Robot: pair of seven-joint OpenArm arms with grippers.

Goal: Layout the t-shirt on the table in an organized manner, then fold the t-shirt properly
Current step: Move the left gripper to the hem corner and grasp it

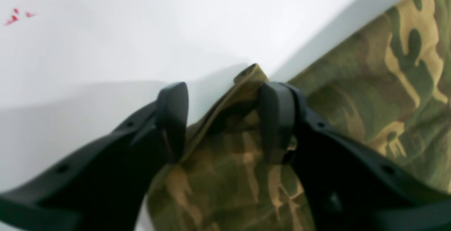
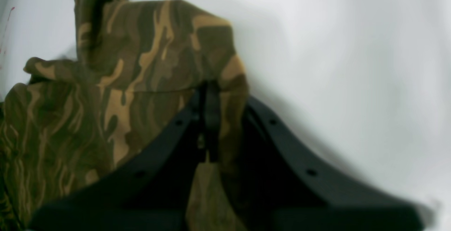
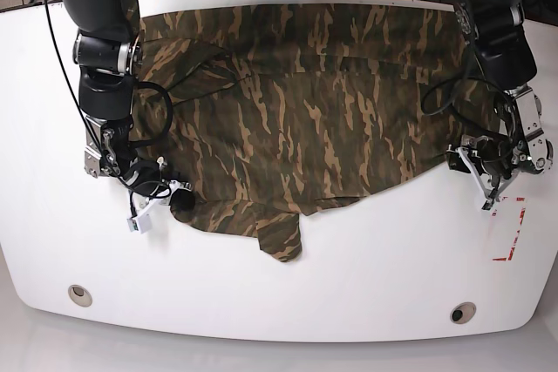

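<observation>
The camouflage t-shirt (image 3: 296, 102) lies spread across the far half of the white table (image 3: 366, 276), with one flap hanging toward the front at the lower middle. My left gripper (image 1: 225, 107) is open at the shirt's edge on the base view's right (image 3: 478, 170). A raised fold of the hem (image 1: 248, 77) stands between its fingers and touches the right one. My right gripper (image 2: 208, 97) is shut on a bunched corner of the shirt (image 2: 141, 65), at the garment's lower corner on the base view's left (image 3: 179, 198).
A red-and-white tape mark (image 3: 510, 233) sits just in front of the left gripper and shows as red specks (image 1: 16, 16) in the left wrist view. Two grommet holes (image 3: 79, 294) (image 3: 462, 312) lie near the front edge. Cables run along the table's back edge.
</observation>
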